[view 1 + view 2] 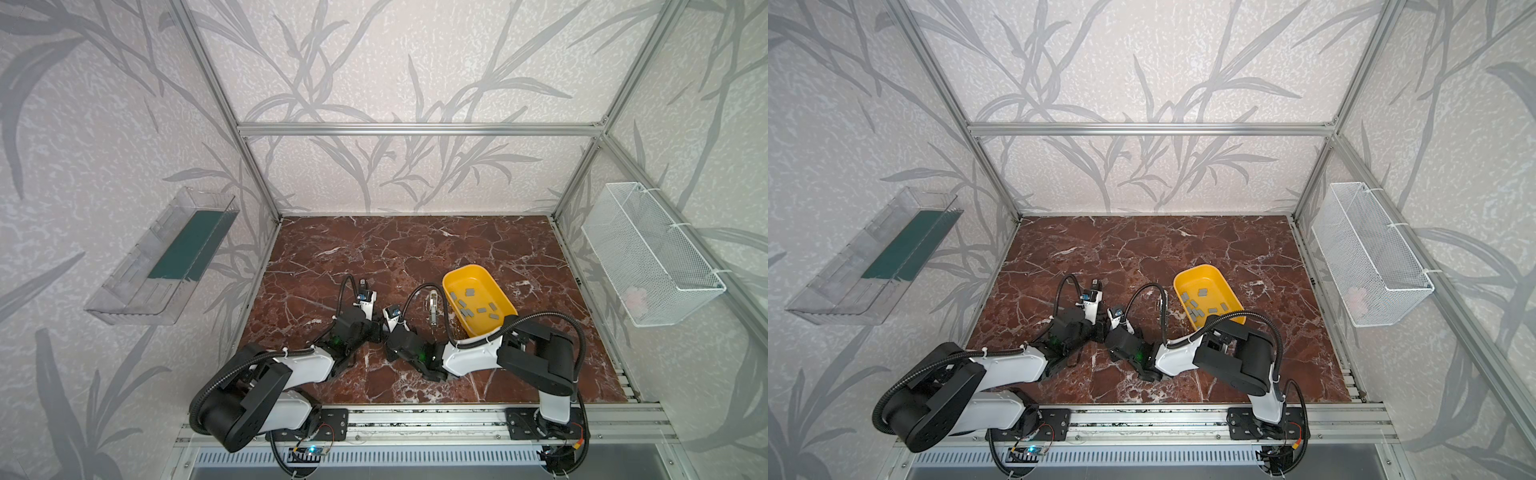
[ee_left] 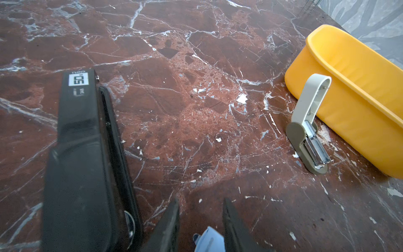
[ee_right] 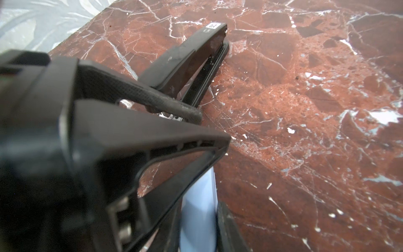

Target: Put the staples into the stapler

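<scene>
**Staples sit in the tub**

In a top view, the staples (image 1: 471, 292) lie in the tub (image 1: 488, 282), beside the grey stapler (image 1: 433, 311).

Left wrist: the left claw (image 2: 200, 200) has its fingers apart by the black stapler (image 2: 82, 152). Whether it grips anything cannot be told.

Right wrist: the right claw (image 3: 199, 204) pinches a blue thing (image 3: 196, 227).

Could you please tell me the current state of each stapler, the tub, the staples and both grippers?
Yellow tub: upright on the table.
Staples: loose inside the tub.
Black stapler: closed, lying on the table.
Grey stapler: open, top swung up, beside the tub.
Right gripper: closed on a pale blue piece.
Left gripper: straddles a pale blue piece, grip unclear.
</scene>
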### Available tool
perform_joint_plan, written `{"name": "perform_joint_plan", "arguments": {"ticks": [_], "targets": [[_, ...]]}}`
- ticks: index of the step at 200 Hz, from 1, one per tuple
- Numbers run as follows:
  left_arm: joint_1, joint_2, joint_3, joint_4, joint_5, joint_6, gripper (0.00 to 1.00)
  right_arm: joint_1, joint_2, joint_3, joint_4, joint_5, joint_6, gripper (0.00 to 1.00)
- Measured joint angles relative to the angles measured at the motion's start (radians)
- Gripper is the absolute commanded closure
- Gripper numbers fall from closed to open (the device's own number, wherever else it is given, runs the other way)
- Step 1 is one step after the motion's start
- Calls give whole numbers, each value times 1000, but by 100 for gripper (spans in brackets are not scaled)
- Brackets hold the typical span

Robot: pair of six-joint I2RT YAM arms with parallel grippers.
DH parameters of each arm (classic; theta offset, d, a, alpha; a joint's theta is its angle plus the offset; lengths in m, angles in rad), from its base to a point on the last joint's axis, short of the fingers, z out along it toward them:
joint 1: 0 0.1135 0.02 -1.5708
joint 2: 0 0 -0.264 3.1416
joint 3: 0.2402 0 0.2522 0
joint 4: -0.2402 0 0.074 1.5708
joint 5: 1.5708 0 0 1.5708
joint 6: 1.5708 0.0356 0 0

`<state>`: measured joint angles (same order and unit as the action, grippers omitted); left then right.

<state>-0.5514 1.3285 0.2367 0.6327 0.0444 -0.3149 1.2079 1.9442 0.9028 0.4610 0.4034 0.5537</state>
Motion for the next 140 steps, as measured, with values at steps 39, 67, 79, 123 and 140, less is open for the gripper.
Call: {"name": "perform_joint_plan", "arguments": {"ticks": [39, 67, 79, 123, 140], "targets": [[21, -16, 5, -8, -20, -13, 63, 0, 41, 11, 66, 9, 26, 82], [26, -42, 5, -21, -25, -19, 62, 2, 79, -1, 148, 18, 66, 84], [31, -48, 6, -27, -28, -19, 63, 4, 96, 2, 179, 25, 84, 85], [40, -56, 8, -35, -27, -25, 62, 7, 98, -4, 216, 45, 112, 84], [40, -64, 8, -37, -18, -27, 62, 8, 80, -7, 195, 37, 108, 80]]}}
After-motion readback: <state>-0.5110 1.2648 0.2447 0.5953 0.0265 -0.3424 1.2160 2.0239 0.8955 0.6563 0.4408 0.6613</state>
